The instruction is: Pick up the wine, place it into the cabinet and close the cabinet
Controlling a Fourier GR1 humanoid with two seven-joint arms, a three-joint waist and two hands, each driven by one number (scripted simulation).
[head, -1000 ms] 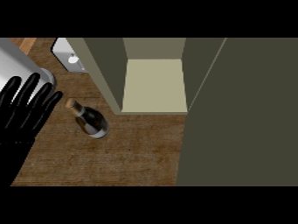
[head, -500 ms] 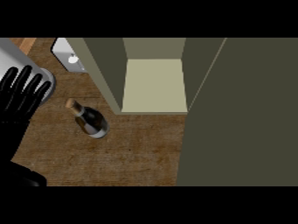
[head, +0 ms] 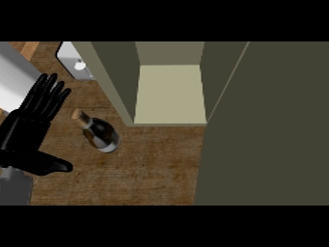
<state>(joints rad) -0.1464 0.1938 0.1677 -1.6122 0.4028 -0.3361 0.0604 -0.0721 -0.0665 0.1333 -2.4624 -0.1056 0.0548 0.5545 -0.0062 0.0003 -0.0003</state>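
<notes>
The wine bottle stands on the wooden counter, dark glass with a cork-coloured top, just left of the cabinet's front corner. My left hand is to its left, open, fingers straight and pointing up the view, thumb stretched toward the bottle's base without touching it. The cabinet is open, showing a pale bare shelf inside. Its door is swung out and fills the right side of the view. My right hand is not visible.
A large white-grey object lies at the upper left behind my hand. A small white item with a knob sits beside the cabinet's left wall.
My left hand has moved further into view, up and to the right toward the bottle, and its forearm now shows at the lower left. The bottle and cabinet have not moved.
</notes>
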